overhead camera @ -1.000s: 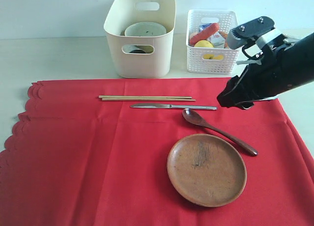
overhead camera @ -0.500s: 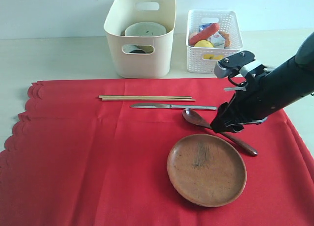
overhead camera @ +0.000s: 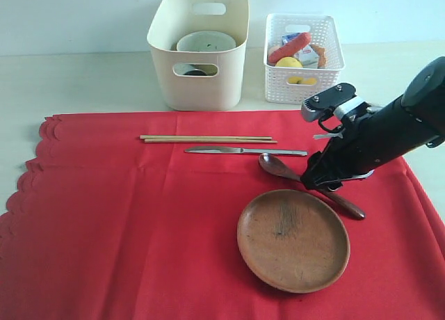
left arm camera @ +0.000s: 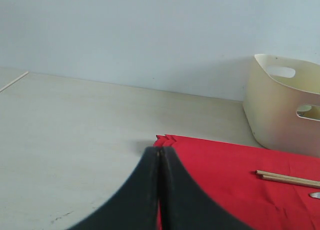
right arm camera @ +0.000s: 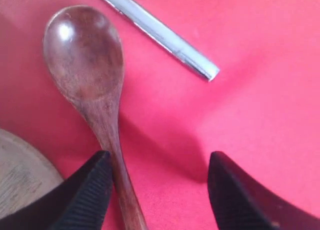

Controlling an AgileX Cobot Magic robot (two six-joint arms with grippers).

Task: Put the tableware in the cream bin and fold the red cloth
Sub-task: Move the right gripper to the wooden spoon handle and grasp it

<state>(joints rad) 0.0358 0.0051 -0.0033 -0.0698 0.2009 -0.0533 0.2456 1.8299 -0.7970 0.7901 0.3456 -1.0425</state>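
On the red cloth (overhead camera: 139,229), my right gripper (right arm camera: 160,190) hangs low over the dark wooden spoon (right arm camera: 85,55). Its jaws stand wide apart and hold nothing. The spoon's thin handle runs between them, right beside one finger (right arm camera: 85,195). It may touch that finger, but I cannot tell for sure. The round end of the spoon lies near the handle of the slim metal knife (overhead camera: 243,151), with a small gap between them.

The knife lies flat on the cloth. Just past it, toward the bins, the two wooden chopsticks (overhead camera: 208,138) lie side by side. The round brown wooden plate (overhead camera: 293,240) sits on the cloth on the other side of the spoon, and the spoon's handle passes close by its rim.

The cream bin (overhead camera: 198,83) stands on the pale table (overhead camera: 83,76), just off the far edge of the cloth. The pale speckled bowl (overhead camera: 205,42) sits inside it. Something dark shows through the bin's front cut-out, but it is too small for me to name. A white lattice basket (overhead camera: 302,83) with food in it stands beside the bin.

My left gripper (left arm camera: 160,155) is closed tight, finger against finger, with nothing between. It hangs over the table by a corner of the cloth. The cloth lies spread out flat, not folded.
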